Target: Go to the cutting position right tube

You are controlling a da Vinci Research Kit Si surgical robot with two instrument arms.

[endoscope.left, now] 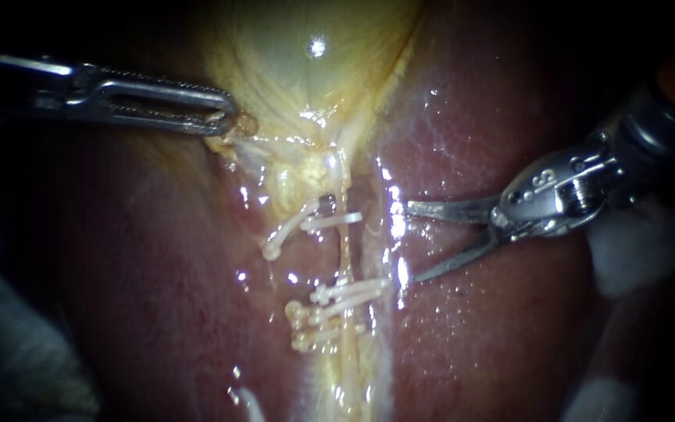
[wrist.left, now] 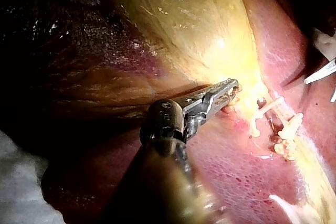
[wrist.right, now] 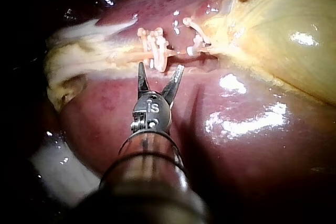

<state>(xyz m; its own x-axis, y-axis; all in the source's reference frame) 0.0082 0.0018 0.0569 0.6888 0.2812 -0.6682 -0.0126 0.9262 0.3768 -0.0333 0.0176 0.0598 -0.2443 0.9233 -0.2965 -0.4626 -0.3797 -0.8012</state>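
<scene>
The yellow gallbladder (endoscope.left: 306, 62) lies above the red liver (endoscope.left: 494, 312). My left instrument (endoscope.left: 226, 119) has its jaws shut on the gallbladder's lower edge, as the left wrist view (wrist.left: 227, 88) also shows. A thin pale tube (endoscope.left: 345, 254) runs down from the gallbladder. It carries white clips above (endoscope.left: 330, 221) and several below (endoscope.left: 344, 295). My right instrument (endoscope.left: 412, 242) has two slim blades standing open, just right of the tube's bare stretch between the clip groups and apart from it. In the right wrist view the open blades (wrist.right: 160, 74) stop just short of the tube (wrist.right: 176, 53).
Wet, shiny liver (wrist.right: 236, 129) surrounds the tube on both sides. White gauze lies at the right edge (endoscope.left: 634, 242) and beside the right instrument's shaft (wrist.right: 58, 166). The blade tips of the right instrument (wrist.left: 321, 73) show beyond the clips (wrist.left: 286, 129) in the left wrist view.
</scene>
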